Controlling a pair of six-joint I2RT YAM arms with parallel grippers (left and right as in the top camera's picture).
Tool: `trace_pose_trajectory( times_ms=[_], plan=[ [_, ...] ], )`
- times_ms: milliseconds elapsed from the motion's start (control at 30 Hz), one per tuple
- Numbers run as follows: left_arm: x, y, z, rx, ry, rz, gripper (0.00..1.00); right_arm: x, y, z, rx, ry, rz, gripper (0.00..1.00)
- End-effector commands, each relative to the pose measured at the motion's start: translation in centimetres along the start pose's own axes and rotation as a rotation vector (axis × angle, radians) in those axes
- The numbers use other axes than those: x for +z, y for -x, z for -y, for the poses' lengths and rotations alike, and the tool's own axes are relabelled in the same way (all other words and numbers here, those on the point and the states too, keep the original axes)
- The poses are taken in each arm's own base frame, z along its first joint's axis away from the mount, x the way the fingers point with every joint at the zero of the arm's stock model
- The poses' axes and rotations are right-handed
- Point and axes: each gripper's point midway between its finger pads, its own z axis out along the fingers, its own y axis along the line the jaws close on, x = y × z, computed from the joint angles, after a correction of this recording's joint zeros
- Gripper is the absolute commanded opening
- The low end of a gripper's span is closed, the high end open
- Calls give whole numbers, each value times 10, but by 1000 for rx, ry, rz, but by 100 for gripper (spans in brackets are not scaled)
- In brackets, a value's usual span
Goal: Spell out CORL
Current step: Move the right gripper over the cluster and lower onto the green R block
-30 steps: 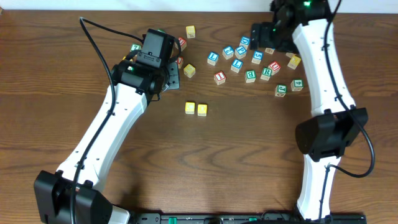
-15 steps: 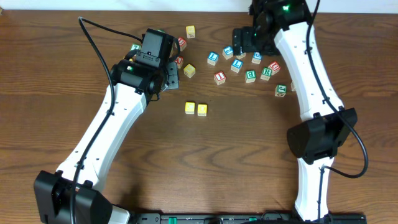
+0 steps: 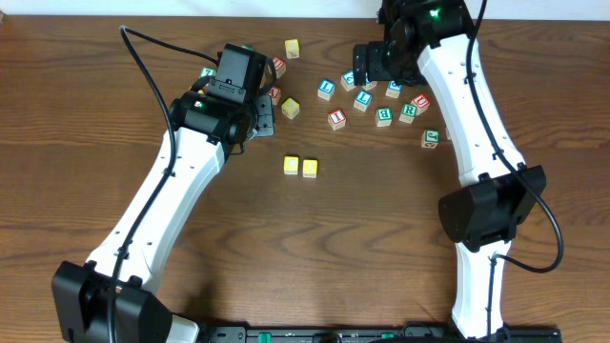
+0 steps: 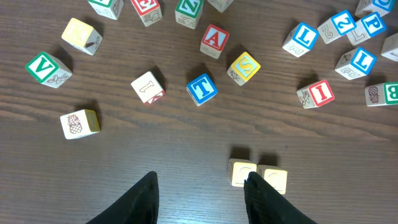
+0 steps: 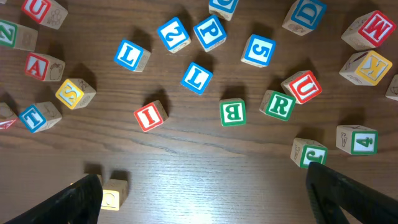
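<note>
Two yellow-topped cubes (image 3: 291, 165) (image 3: 310, 167) stand side by side mid-table; they show again in the left wrist view (image 4: 242, 173) (image 4: 273, 179), and one of them shows in the right wrist view (image 5: 114, 191). The green R cube (image 5: 277, 104) (image 3: 408, 110) sits in the back cluster, beside a red U (image 5: 302, 86). Two blue L cubes (image 5: 130, 55) (image 5: 196, 78) lie left of it. My left gripper (image 4: 202, 194) (image 3: 259, 112) hovers open, behind and left of the yellow pair. My right gripper (image 5: 211, 199) (image 3: 368, 63) hangs wide open over the cluster, holding nothing.
Many other letter cubes are scattered along the back: red I (image 5: 150, 116), green B (image 5: 232, 112), blue 5 (image 5: 258, 50), blue T (image 4: 201, 89), yellow S (image 4: 243, 66), red A (image 4: 214, 40). A pineapple-faced cube (image 4: 79, 123) lies at the far left.
The right arm has swung left, bringing its gripper over the left part of the back cluster. The left arm and all cubes have stayed put.
</note>
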Motion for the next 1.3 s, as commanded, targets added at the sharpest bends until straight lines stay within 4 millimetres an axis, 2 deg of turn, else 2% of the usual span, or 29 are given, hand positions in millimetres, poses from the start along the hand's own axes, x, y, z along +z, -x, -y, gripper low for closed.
trace_pose_trajectory(
  times_ms=[0, 667, 1267],
  plan=[
    [-10, 10, -5, 0, 15, 39, 44, -5, 1, -5, -14, 7, 15, 99],
    [-10, 11, -6, 0, 22, 43, 44, -2, 0, -5, -13, 5, 9, 98],
    [-8, 22, -37, -58, 86, 65, 44, 0, 6, -4, 14, 5, 27, 96]
  ],
)
